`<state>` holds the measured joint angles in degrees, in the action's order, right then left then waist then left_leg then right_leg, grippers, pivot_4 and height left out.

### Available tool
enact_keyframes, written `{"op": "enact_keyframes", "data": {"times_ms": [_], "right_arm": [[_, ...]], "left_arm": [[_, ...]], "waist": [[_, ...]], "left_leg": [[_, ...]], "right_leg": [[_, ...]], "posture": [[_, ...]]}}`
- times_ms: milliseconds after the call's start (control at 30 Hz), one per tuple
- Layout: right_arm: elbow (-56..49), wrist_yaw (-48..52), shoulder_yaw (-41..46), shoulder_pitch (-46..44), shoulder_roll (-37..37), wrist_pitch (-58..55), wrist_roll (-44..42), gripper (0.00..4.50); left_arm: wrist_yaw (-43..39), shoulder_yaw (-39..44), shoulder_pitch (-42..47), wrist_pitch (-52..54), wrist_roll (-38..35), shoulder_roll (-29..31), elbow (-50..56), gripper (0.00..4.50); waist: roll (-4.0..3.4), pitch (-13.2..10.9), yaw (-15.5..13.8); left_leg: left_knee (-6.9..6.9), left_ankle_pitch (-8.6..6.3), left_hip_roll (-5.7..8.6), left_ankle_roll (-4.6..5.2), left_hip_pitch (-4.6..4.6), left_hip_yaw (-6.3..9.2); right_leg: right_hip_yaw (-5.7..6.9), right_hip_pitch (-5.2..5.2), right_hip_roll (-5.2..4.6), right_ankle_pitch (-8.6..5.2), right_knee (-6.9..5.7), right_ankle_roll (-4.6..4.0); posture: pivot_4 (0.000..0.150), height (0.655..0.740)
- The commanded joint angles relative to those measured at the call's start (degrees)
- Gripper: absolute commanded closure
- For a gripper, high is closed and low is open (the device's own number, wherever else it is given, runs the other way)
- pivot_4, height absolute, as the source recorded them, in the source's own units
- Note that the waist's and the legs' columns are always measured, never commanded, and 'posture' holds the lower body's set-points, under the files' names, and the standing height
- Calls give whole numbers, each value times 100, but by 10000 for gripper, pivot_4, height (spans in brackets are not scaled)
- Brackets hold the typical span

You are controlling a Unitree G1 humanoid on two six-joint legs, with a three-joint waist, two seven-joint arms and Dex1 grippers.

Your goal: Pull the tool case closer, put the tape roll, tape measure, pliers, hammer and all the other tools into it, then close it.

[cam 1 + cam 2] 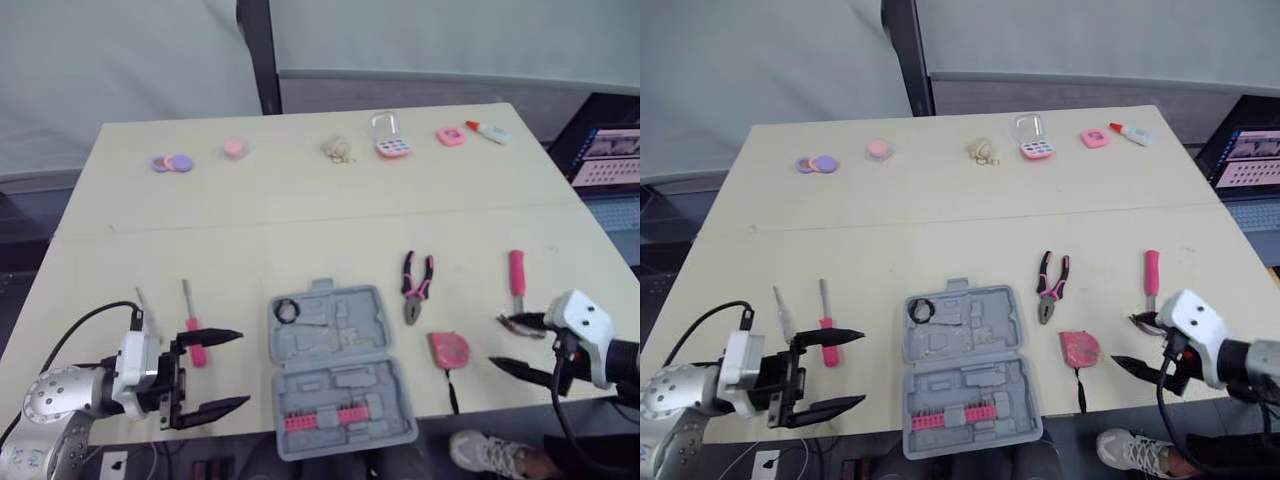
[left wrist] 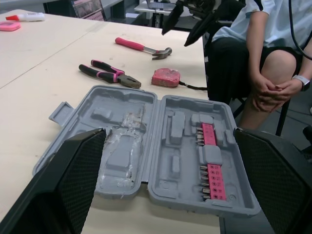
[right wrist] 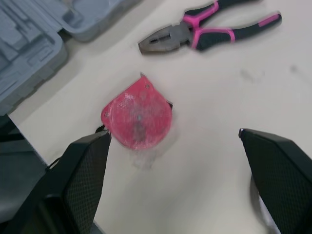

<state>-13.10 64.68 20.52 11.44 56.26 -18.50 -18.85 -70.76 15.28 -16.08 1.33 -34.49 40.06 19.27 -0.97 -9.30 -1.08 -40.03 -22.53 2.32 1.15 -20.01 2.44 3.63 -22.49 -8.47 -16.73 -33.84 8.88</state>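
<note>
A pale tabletop [image 1: 300, 220] seen from above, with a grey plastic tool case [image 1: 335, 370] lying open flat at its near edge, in the middle. A row of pink bits [image 1: 325, 418] sits in the near half of the case, and the tape roll [image 1: 286, 310], a small dark ring, lies in the far left corner of its far half. To the right of the case, the pliers [image 1: 417, 288] with pink and black handles lie on the tabletop, jaws toward the near edge. Just nearer than the pliers is the pink tape measure [image 1: 448, 350], and further right the hammer [image 1: 516, 280] with a pink handle, its head toward the near edge. Left of the case lies a screwdriver [image 1: 191, 325] with a pink handle, and beside it a thinner tool [image 1: 143, 310]. The left pincer [image 1: 243, 368] hovers left of the case, fingers spread wide and empty. The right pincer [image 1: 496, 341] is spread wide too, holding nothing, just right of the tape measure and near the hammer's head. Along the far edge stands a row of small pink, purple and beige items, ending in a glue bottle [image 1: 487, 131]. In the left wrist view a seated person [image 2: 263, 48] is beyond the tabletop
</note>
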Motion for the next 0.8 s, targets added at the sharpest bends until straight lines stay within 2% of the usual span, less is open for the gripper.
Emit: {"op": "enact_keyframes", "data": {"times_ms": [33,267,567,800], "right_arm": [[607,473,-494,-359,116,1016,319,459],[1594,979,-1520,-1192,27,2218,779,459],[2437,1053,-2356,-2080,-31,2580,1317,459],[2882,1106,-2664,-2400,-95,2898,1513,459]], "left_arm": [[91,222,-142,-10,-42,56,187,0],[80,401,-289,197,-236,164,300,0],[143,379,-379,181,-229,45,388,0],[94,379,-468,35,-156,-37,311,0]], "waist": [[0,0,-10],[0,-1,-13],[-2,-2,15],[-2,-2,22]], "left_leg": [[-1,0,-1,0,0,3],[-6,0,-12,0,-4,7],[-6,0,-13,-1,-6,8],[-6,0,-12,-2,-6,8]], "right_leg": [[2,1,0,0,0,0],[4,2,-6,0,0,0],[8,0,-6,0,2,0],[9,0,-6,0,2,0]], "posture": [[1500,7400],[1500,7400],[1500,7400],[1500,7400]]}}
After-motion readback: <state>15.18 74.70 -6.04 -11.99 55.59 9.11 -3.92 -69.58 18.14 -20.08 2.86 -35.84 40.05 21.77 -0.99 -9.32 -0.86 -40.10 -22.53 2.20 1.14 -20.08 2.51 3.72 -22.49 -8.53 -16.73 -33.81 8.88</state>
